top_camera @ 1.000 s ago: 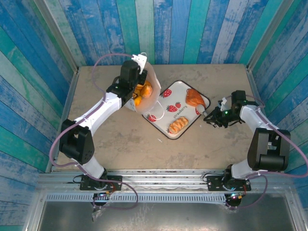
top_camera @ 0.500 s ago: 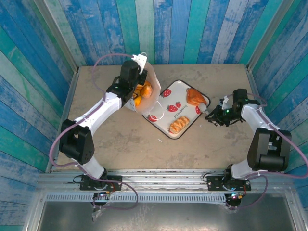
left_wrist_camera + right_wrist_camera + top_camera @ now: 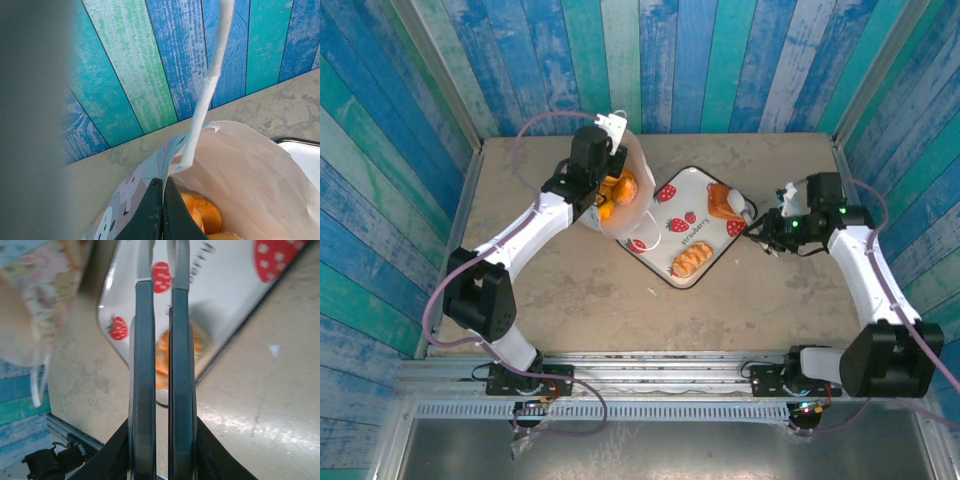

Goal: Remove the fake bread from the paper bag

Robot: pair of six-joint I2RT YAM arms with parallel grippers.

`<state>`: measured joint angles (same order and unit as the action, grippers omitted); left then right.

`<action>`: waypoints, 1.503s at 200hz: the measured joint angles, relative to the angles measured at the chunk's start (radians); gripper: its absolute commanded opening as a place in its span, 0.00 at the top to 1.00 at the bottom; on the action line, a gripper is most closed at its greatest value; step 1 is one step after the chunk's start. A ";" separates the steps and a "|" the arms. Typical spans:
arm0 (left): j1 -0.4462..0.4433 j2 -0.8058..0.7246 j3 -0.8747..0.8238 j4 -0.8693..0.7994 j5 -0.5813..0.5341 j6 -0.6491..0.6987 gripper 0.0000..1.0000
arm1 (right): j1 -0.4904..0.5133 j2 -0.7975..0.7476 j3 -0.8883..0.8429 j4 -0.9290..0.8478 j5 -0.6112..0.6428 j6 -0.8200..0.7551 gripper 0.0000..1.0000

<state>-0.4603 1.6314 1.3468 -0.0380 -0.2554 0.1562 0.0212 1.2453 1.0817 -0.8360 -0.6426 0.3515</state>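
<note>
Bread (image 3: 619, 188) in bag (image 3: 642, 203) looks glossy, rigid, light; I'd pinch across a narrow waist. Left claw (image 3: 163, 186) clamps bag rim, right claw (image 3: 161, 270) narrow, holding tongs.

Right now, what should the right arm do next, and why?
Probably swing the right gripper to the mouth of the bag: it holds tongs beside the tray, orange bread shows inside the bag, and the left gripper pinches its rim.

i see the paper bag (image 3: 638, 165) white, with pale animal pictures outside. the fake bread (image 3: 620, 187) in it is glossy orange. the tray (image 3: 688, 198) is white with red strawberries. the wall planks (image 3: 720, 60) are blue, teal and green; the table (image 3: 570, 290) is mottled beige.
</note>
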 measured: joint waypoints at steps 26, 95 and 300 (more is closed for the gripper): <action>0.000 0.000 0.000 0.000 0.004 0.000 1.00 | 0.151 -0.039 0.132 -0.037 0.056 0.032 0.69; 0.000 0.000 0.000 0.000 0.007 -0.001 1.00 | 0.525 0.051 0.452 -0.125 0.230 0.067 0.68; 0.000 0.000 -0.010 0.002 0.060 -0.049 1.00 | 0.655 0.524 0.656 -0.149 0.360 0.106 0.57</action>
<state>-0.4603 1.6318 1.3373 -0.0360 -0.1959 0.1070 0.6765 1.7695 1.7374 -0.9848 -0.2829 0.4580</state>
